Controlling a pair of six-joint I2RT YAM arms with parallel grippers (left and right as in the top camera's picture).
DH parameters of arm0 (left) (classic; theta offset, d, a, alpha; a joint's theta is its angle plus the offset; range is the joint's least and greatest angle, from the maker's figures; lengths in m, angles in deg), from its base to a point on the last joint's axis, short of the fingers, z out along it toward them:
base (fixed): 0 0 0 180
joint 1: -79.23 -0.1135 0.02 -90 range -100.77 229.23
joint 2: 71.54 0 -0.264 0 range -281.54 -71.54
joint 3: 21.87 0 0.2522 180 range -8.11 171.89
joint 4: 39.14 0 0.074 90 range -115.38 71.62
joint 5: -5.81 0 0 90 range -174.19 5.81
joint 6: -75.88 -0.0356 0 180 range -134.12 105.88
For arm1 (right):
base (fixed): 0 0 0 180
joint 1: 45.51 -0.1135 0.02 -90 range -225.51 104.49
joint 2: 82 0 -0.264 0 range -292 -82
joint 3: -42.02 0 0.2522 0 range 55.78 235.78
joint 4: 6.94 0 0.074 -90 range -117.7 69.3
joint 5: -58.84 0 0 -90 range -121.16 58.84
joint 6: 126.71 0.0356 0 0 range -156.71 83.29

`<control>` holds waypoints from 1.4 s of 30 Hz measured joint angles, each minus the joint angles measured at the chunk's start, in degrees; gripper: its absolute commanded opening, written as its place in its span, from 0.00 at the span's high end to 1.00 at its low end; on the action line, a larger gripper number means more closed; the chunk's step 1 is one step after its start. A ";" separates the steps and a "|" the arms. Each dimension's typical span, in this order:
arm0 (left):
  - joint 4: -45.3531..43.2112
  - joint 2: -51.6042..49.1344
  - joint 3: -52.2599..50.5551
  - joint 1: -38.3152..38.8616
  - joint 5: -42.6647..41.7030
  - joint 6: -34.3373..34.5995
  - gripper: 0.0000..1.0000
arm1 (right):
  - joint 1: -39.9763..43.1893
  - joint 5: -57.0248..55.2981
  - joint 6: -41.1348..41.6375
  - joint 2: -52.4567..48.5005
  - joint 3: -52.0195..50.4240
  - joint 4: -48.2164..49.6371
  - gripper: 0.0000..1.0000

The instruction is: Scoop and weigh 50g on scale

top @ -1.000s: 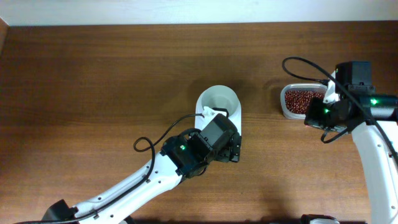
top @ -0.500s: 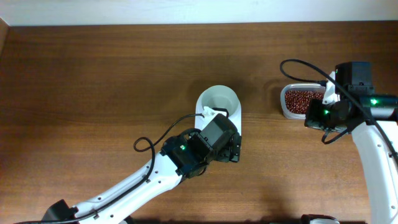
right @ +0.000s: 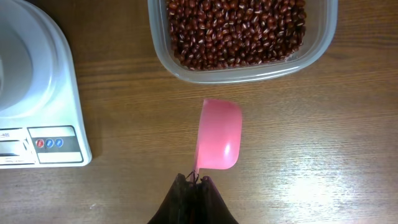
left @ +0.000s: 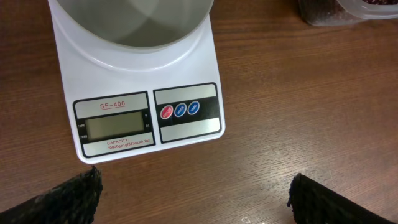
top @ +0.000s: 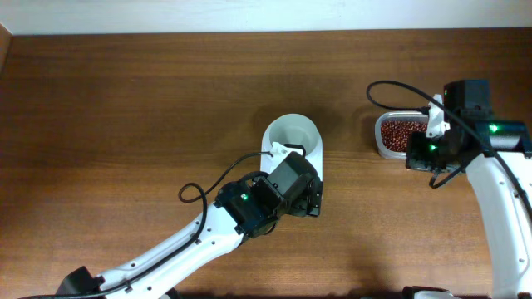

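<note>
Brown wood table (top: 125, 124) | pale wall edge (top: 266, 12), probably | left fingers (left: 62, 202) apart | right fingers (right: 193, 202) clamp pink scoop (right: 219, 134)

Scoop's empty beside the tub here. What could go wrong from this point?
The right end effector pinches the pink scoop only by its thin handle end, so it may twist when digging into the beans.
The display on the scale looks blank, so beans poured in might not register.
The open left end effector hangs by the scale's front and could nudge it.
</note>
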 measured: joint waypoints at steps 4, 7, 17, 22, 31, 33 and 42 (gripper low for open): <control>-0.02 0.00 0.00 0.00 0.00 0.00 0.01 | 0.00 0.02 -0.04 -2.89 0.00 5.70 0.96; 0.00 0.00 0.00 0.00 0.00 0.02 0.01 | 0.00 0.00 -0.17 -2.99 0.00 9.33 0.96; -0.02 0.00 0.00 0.00 0.00 0.00 0.01 | 0.00 -6.40 -0.74 -6.38 0.00 15.02 0.96; -0.04 0.00 0.00 0.00 0.00 0.00 0.01 | 0.00 -7.41 -1.53 -15.96 0.00 16.52 0.96; -0.02 0.00 0.00 0.00 0.00 0.00 0.01 | 0.55 -1.70 6.82 -20.96 0.00 18.93 0.96; -0.02 0.00 0.00 0.00 0.00 0.00 0.01 | 1.79 -0.57 10.10 -20.98 0.00 18.62 0.96; -0.02 0.00 0.00 0.00 0.00 0.00 0.01 | 6.01 3.50 12.70 -20.98 0.44 16.85 0.96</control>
